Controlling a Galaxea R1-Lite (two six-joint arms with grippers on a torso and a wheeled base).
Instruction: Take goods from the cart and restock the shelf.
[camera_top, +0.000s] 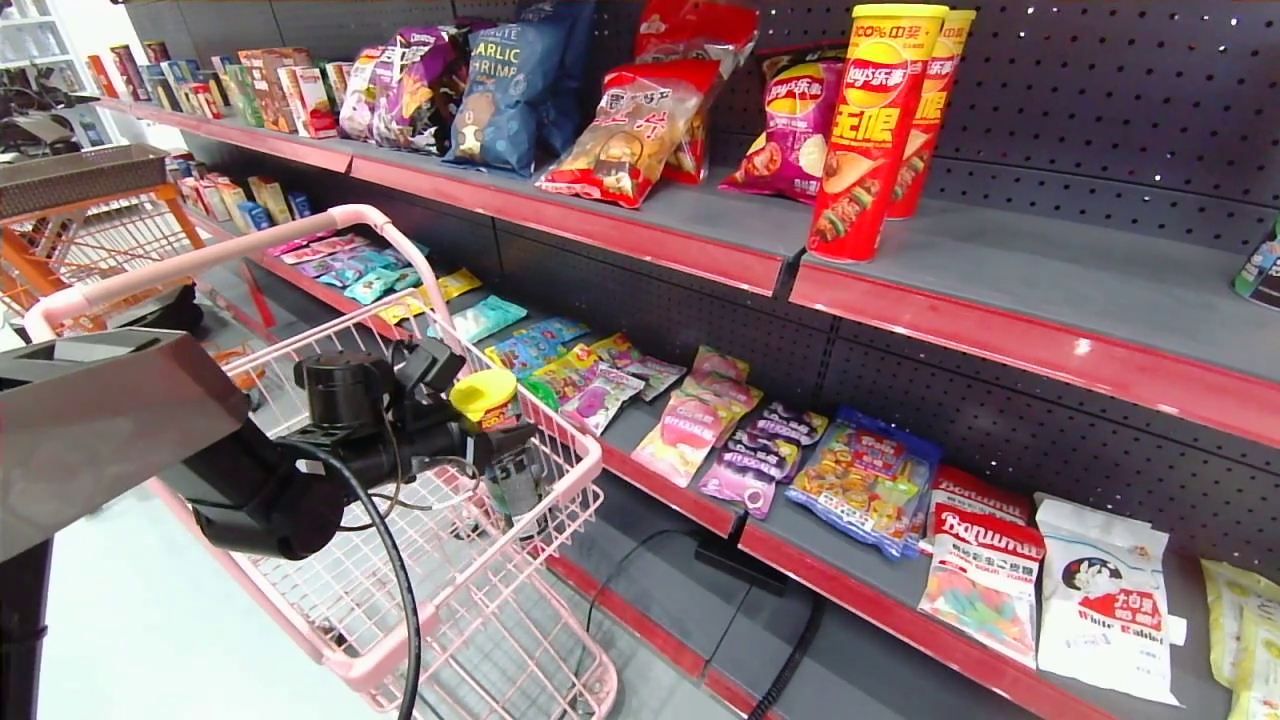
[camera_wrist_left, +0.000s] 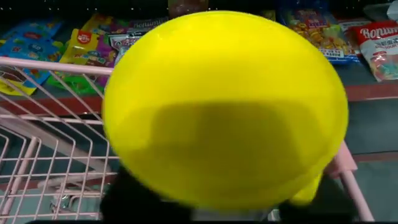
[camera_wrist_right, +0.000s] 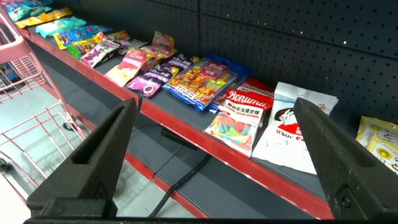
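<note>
Head view: left pincer (camera_top: 503, 441) around can (camera_top: 484, 393)

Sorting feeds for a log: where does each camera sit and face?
Head view: on the head, looking down at shelf and pink cart; left gripper holds a yellow-lidded can.
Left wrist view: on the left wrist, facing the can's lid, cart and shelf behind.
Right wrist view: on the right wrist, facing the shelf past its open right gripper.
Shared: both wrist views show the red candy bag.
</note>
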